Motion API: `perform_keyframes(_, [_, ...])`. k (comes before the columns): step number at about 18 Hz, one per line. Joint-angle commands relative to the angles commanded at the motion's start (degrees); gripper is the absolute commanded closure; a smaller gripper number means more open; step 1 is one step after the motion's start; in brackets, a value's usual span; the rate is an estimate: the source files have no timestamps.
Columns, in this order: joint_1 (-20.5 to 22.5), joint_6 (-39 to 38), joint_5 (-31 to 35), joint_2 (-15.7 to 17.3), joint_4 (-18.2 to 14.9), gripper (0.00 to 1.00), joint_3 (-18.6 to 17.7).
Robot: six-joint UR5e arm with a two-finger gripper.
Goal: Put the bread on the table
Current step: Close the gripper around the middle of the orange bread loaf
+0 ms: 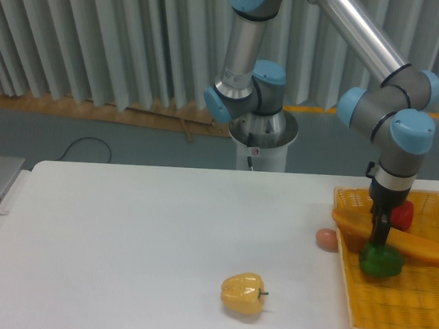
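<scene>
We have our gripper point(380, 235) lowered into the yellow basket point(419, 318) at the right edge of the table point(140, 242), and the green pepper lies right under it. The loaf rests inside the basket, its long axis running from upper left, near the basket's left rim, down to the right. Our fingers appear across that axis, close to the loaf's left third, so most of its length stretches off to the right of us. Whether the fingers are spread around the loaf or already pressed onto it we cannot tell; they show as one dark narrow shape against the orange crust.

The green pepper point(381, 262) sits at the tips of the fingers and a red one point(403, 216) just behind, so the bread is hemmed in on both sides. We judge the lift should go straight up, then left toward open tabletop, past the small pinkish ball point(326, 239) beside the basket and short of the yellow pepper point(243, 293)
</scene>
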Motion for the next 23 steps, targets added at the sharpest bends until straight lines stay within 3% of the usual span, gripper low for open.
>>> perform_keyframes(9, [-0.27, -0.18, 0.0, -0.54, 1.24, 0.0, 0.88])
perform_keyframes(11, [0.09, -0.18, 0.44, 0.87, 0.45, 0.0, 1.58])
perform_keyframes(14, [0.35, -0.18, 0.26, 2.01, -3.68, 0.0, 1.76])
perform_keyframes(23, [0.97, -0.53, -4.31, 3.95, -4.04, 0.0, -1.41])
